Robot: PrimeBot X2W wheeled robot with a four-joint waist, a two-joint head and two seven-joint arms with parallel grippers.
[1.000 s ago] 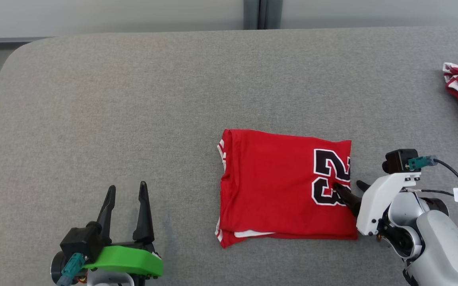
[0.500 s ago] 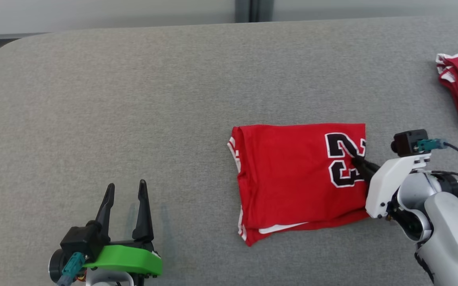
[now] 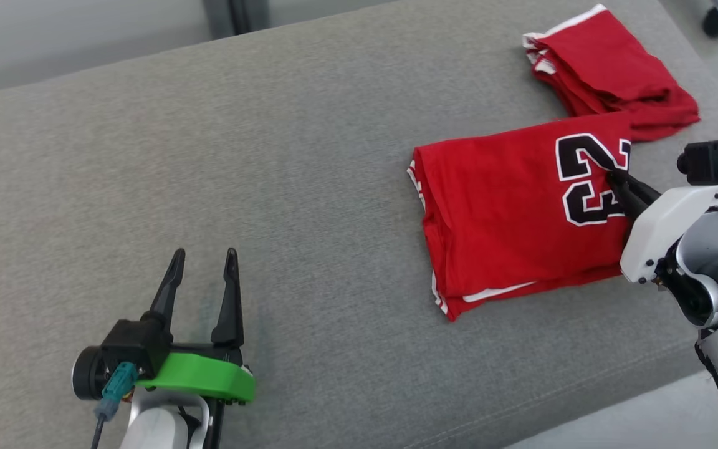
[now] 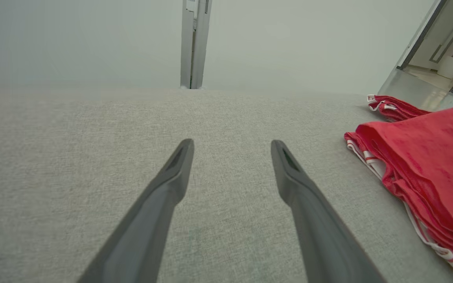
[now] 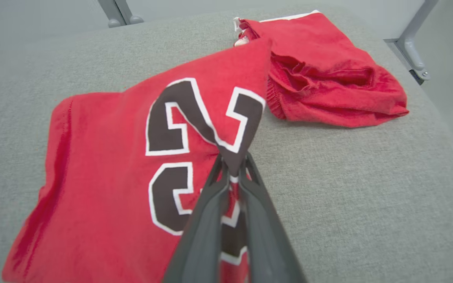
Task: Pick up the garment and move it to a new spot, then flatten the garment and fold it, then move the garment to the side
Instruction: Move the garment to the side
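My right pincer (image 5: 232, 165) is clenched on the right edge of the red garment (image 3: 521, 212), right at the black number. That edge is pulled up a little. The rest of the folded garment lies flat on the grey worktop (image 3: 209, 156), toward its right side. Its far right corner is just beside a pile of other red clothes (image 3: 608, 75). My left pincer (image 3: 204, 255) is spread wide with nothing in it, over the worktop and well apart from the garment.
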